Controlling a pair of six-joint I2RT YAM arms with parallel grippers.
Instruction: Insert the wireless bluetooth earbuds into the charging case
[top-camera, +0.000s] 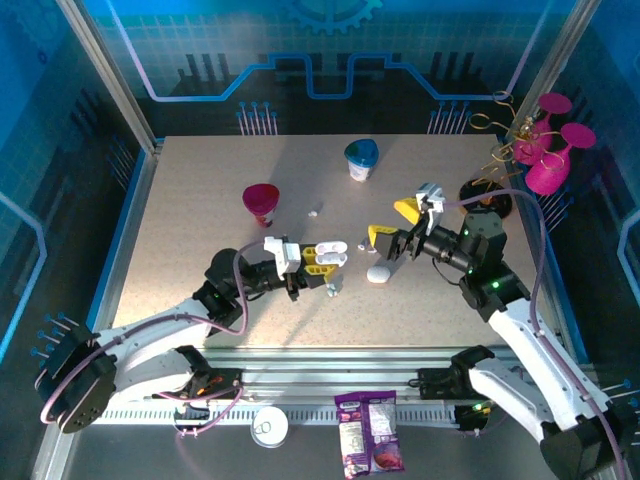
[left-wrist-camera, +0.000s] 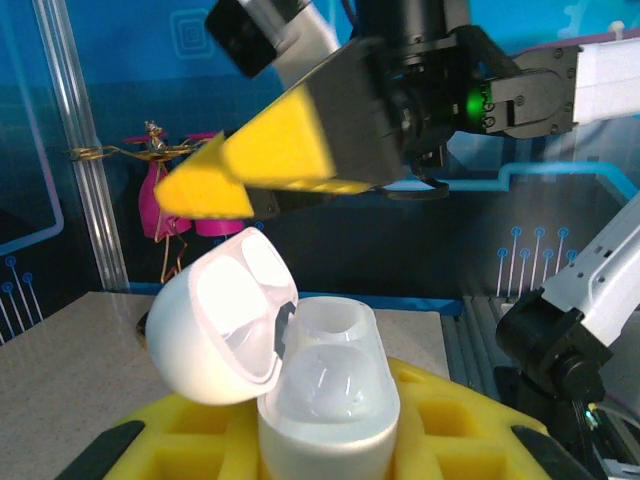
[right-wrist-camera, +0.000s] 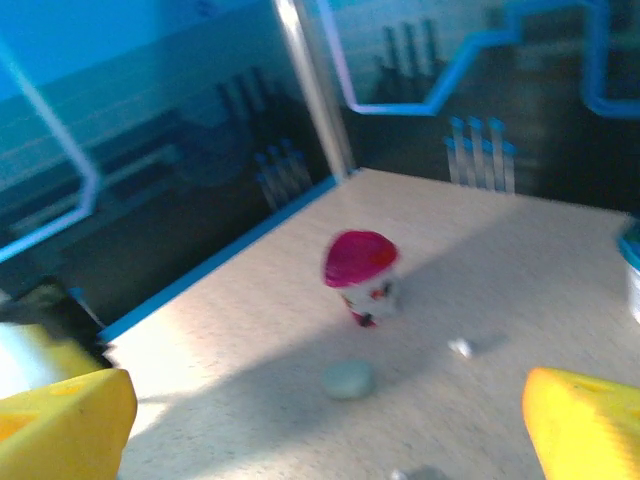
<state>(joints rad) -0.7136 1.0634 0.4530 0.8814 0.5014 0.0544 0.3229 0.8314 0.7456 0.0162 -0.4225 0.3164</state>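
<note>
My left gripper (top-camera: 318, 260) is shut on the white charging case (top-camera: 330, 257), high over the table's centre. In the left wrist view the case (left-wrist-camera: 330, 400) stands upright between the yellow fingers (left-wrist-camera: 450, 420), its lid (left-wrist-camera: 215, 320) hinged open to the left. Both sockets are empty. My right gripper (top-camera: 392, 225) hangs open just right of the case, one yellow finger (left-wrist-camera: 280, 150) above it. Loose earbuds lie on the table (top-camera: 313, 212) (top-camera: 362, 245); one earbud (right-wrist-camera: 460, 347) lies ahead of the open right gripper (right-wrist-camera: 325, 430).
A white pebble-shaped case (top-camera: 378, 273) lies under the right gripper. In the right wrist view a pale green rounded case (right-wrist-camera: 348, 380) lies before a magenta cup (right-wrist-camera: 362, 275). That cup (top-camera: 262, 203) stands left of centre, a teal-topped cup (top-camera: 361, 158) at the back, pink objects (top-camera: 545, 150) at the far right.
</note>
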